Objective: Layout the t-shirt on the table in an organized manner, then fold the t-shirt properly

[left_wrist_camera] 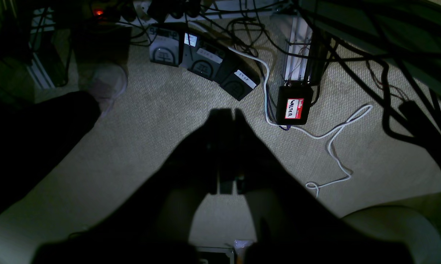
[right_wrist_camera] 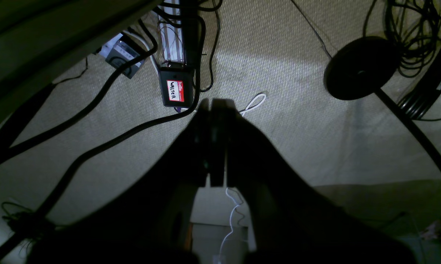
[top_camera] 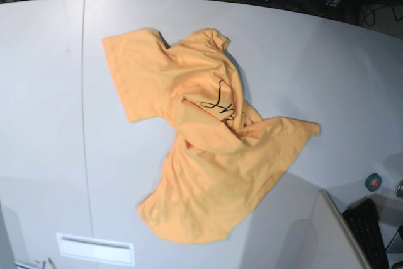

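— Where is the t-shirt (top_camera: 208, 155) now?

— It lies on the surface (top_camera: 44, 92), near the middle, crumpled and twisted. It is not spread flat. One part reaches toward the far left, another part goes to the right in a point, and a wide part hangs toward the near edge. Some black script (top_camera: 219, 104) shows in the folds close to the centre.

— Is any arm touching it?

— No. In the view from above I see no arm over the cloth at all. Both wrist cameras look down at a beige carpet (left_wrist_camera: 161, 110), not at the surface.

— And the left pincer (left_wrist_camera: 229, 113)?

— Its two dark fingers are pressed together, with nothing between them. Beyond the tips there is a small black box with a red and white name sticker (left_wrist_camera: 294, 104), and a white cable (left_wrist_camera: 334, 135) curls over the carpet beside it. Some black pedals with white labels (left_wrist_camera: 205, 62) lie further away.

— The right pincer (right_wrist_camera: 215, 104)?

— The same: fingers pressed together, holding nothing. It hangs over the carpet too. Near its tips I see the same black box, and thick black cables (right_wrist_camera: 95, 106) run across the floor on the left. On the right stands a round black base (right_wrist_camera: 359, 68) with a pole.

— Anything else on the surface?

— A thin seam line (top_camera: 84, 92) runs along the left side, and a small green roll (top_camera: 374, 181) sits at the right edge.
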You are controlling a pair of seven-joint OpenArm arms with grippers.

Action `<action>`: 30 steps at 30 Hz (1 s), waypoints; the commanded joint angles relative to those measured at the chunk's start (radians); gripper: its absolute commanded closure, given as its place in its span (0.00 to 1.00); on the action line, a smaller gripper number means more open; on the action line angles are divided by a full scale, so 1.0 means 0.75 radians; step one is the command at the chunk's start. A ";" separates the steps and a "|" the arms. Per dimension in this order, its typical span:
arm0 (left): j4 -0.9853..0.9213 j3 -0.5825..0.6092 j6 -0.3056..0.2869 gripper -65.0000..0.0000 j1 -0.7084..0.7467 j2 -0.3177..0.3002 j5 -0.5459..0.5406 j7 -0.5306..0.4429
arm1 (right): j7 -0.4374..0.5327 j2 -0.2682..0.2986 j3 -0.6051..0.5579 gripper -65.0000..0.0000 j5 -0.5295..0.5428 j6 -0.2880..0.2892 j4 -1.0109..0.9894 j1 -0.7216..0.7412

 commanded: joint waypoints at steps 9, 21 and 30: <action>0.005 -0.005 0.008 1.00 0.006 -0.012 0.001 0.002 | 0.004 0.027 -0.002 1.00 -0.003 -0.018 0.011 -0.003; 0.014 0.009 0.008 1.00 0.031 -0.018 0.015 0.002 | 0.004 0.047 0.006 1.00 0.003 -0.018 0.013 -0.054; 0.349 0.011 0.006 1.00 0.260 -0.061 0.015 0.012 | -0.096 0.047 0.006 1.00 0.005 -0.018 0.266 -0.277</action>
